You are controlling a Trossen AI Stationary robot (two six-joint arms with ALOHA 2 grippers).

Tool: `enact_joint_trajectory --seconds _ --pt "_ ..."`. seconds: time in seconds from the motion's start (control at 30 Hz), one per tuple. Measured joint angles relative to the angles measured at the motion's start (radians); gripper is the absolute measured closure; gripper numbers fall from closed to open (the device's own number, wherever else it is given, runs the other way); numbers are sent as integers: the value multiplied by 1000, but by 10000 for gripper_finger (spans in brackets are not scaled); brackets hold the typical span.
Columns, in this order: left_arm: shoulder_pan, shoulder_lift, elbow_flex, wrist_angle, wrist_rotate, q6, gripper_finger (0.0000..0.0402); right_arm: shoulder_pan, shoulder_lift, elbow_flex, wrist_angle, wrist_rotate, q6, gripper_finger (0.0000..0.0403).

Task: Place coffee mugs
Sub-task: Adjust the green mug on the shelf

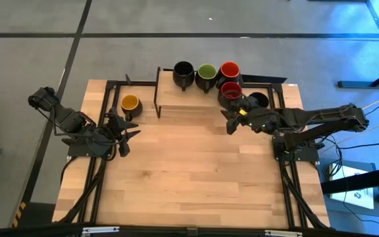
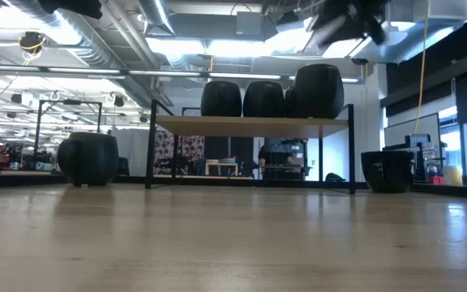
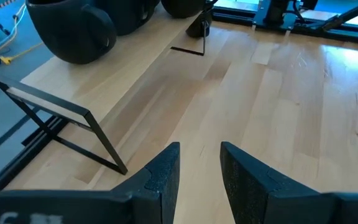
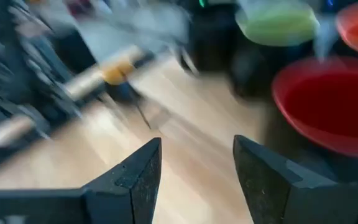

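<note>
Four black coffee mugs stand on the raised wooden shelf (image 1: pixel 176 99) at the far middle: one with a black inside (image 1: pixel 183 74), a green one (image 1: pixel 206 74), a red one (image 1: pixel 229 70), and a second red one (image 1: pixel 231 93) at the shelf's near right corner. A yellow-inside mug (image 1: pixel 130 105) stands on the table left of the shelf. A black-inside mug (image 1: pixel 259 100) stands on the table to its right. My right gripper (image 1: pixel 229 125) hovers open just near of the second red mug (image 4: pixel 328 106), with nothing between its fingers. My left gripper (image 1: pixel 131 135) waits open near the yellow mug.
The shelf rests on thin black metal legs (image 2: pixel 151 146) with open room beneath it. A black frame (image 1: pixel 268 84) runs along the table's far and side edges. The near half of the wooden table (image 1: pixel 189 184) holds nothing but the arms' bases.
</note>
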Motion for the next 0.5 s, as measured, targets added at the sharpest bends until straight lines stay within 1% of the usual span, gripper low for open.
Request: enact_joint_trajectory --seconds 0.07,0.13,0.17,0.23,0.33,0.4,0.5 --pt "0 0 0 0 -1 9 292 0 14 2 135 -6 -102 215" --pt "0 0 0 0 -4 22 292 0 30 2 234 -8 -195 215" --pt "0 0 0 0 -6 30 292 0 41 8 265 -9 -240 215" --pt "0 0 0 0 -7 35 292 -4 69 42 266 -8 -325 218" --pt "0 0 0 0 -7 35 292 -26 135 150 182 -9 -422 233" --pt "0 0 0 -1 -14 35 292 -53 185 247 70 -10 -458 250" --pt "0 0 0 -1 -32 36 292 -113 279 417 -156 -52 -469 287"
